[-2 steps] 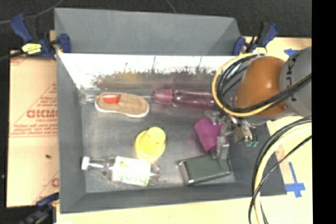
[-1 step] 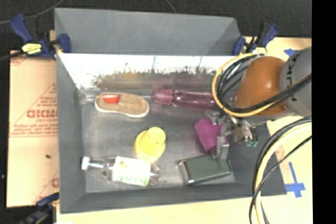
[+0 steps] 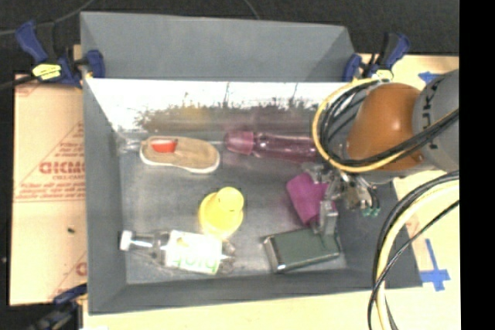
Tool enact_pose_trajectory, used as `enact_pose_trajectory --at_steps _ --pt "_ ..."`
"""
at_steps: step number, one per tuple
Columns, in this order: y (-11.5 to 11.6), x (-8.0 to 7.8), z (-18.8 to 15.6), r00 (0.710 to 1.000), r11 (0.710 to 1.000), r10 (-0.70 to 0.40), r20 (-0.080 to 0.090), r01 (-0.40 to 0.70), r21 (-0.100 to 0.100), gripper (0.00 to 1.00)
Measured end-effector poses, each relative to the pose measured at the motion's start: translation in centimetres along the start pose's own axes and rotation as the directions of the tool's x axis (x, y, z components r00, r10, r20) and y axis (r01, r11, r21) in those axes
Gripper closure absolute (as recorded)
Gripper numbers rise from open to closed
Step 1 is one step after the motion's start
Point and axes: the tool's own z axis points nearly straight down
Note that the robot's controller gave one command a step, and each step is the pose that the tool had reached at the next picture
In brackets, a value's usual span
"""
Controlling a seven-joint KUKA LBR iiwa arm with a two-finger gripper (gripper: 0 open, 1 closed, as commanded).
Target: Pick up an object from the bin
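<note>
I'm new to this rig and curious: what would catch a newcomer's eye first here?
The arm's orange cover stands out at the right of the bin, with the gripper low beside a magenta piece. Next come the yellow round thing mid-bin and the tan shoe towards the back.

Orange domed cover (image 3: 384, 127), looped black and cream cables (image 3: 320, 137), metal tool (image 3: 329, 214)

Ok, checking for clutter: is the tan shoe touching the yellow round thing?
Apart. The camera view shows bare grey bin floor between the tan shoe and the yellow round thing.
</note>
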Motion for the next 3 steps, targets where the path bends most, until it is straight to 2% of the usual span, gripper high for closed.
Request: enact_pose_trajectory --at_steps 3 --pt "0.0 0.0 -0.01 1.0 1.0 -0.003 0.0 0.003 0.0 1.0"
